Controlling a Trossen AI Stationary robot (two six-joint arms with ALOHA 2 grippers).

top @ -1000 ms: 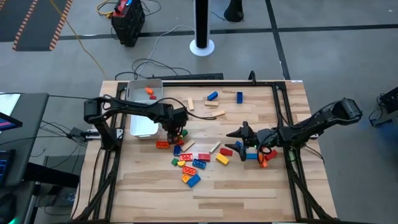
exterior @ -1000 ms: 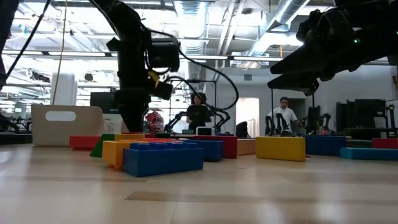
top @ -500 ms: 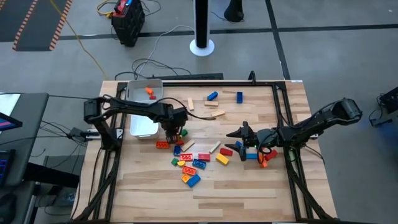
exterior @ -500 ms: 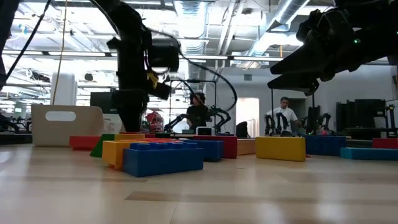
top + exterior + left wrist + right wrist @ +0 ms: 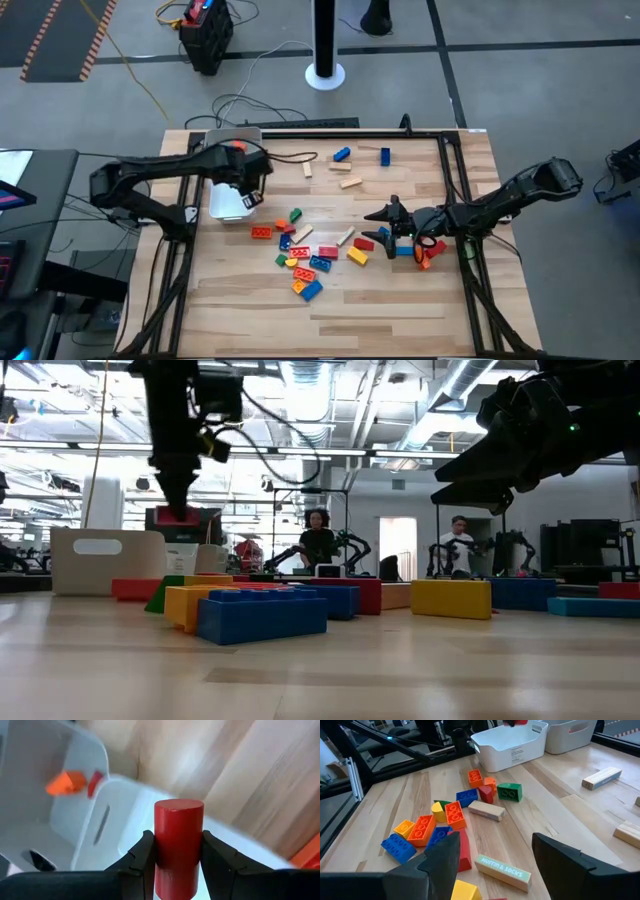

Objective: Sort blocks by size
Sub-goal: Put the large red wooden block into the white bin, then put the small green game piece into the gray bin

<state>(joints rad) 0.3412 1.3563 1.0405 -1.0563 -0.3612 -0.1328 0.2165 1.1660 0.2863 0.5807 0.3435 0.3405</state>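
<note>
Nearest me, most of the blocks (image 5: 305,258) lie scattered mid-table, with the right gripper (image 5: 390,222) resting over their right edge, fingers spread and empty. Farther back on the left, the left gripper (image 5: 177,851) hangs over the near white tray (image 5: 222,206), pinching a red cylinder block (image 5: 178,845). It looks mid-delivery; next comes letting go squarely inside. The far tray (image 5: 30,780) holds orange and red pieces.

Two white plastic rectangular trays (image 5: 512,746) (image 5: 568,732), side by side. Three pale tan wooden bars (image 5: 350,182) (image 5: 306,168) (image 5: 345,237) at least. Two blue plastic bricks (image 5: 342,154) (image 5: 385,156) apart near far edge. Two dark two-finger grippers (image 5: 176,851) (image 5: 383,214).
</note>
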